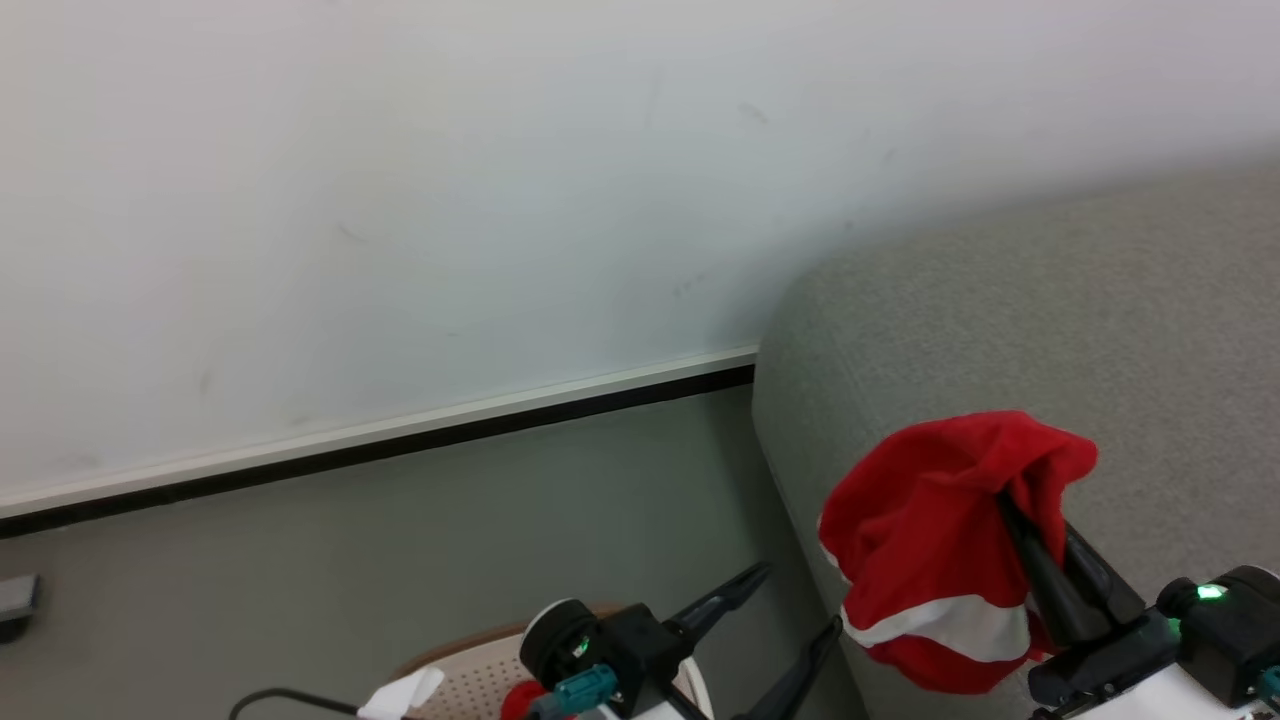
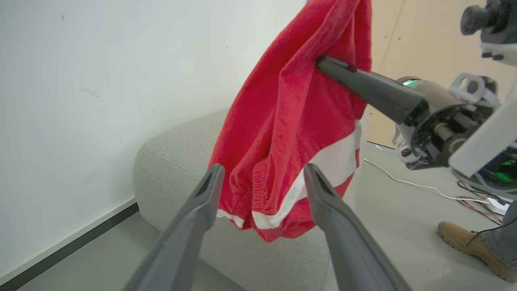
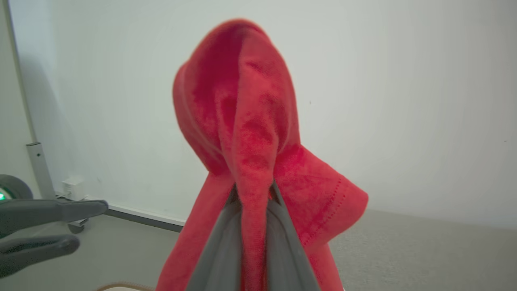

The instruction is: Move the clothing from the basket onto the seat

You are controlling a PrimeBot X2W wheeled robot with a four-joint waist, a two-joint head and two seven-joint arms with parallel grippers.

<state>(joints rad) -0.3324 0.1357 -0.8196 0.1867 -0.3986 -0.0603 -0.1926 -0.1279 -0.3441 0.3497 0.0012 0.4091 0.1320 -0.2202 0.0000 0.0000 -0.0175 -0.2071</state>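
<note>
Right gripper (image 1: 1010, 505) pinches the red clothing (image 1: 930, 540) at the seat's (image 1: 1100, 330) edge; left gripper (image 1: 800, 598) (eight o'clock of it) gapes wide.

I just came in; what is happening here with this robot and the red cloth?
The robot's right pincer is shut on a bright red soft fabric garment with white panels, which hangs from it over the end of the large grey upholstered seat. The left pincer is open and empty. The cream-white perforated plastic basket stands lower, beside the seat. The garment is not yet released.
</note>
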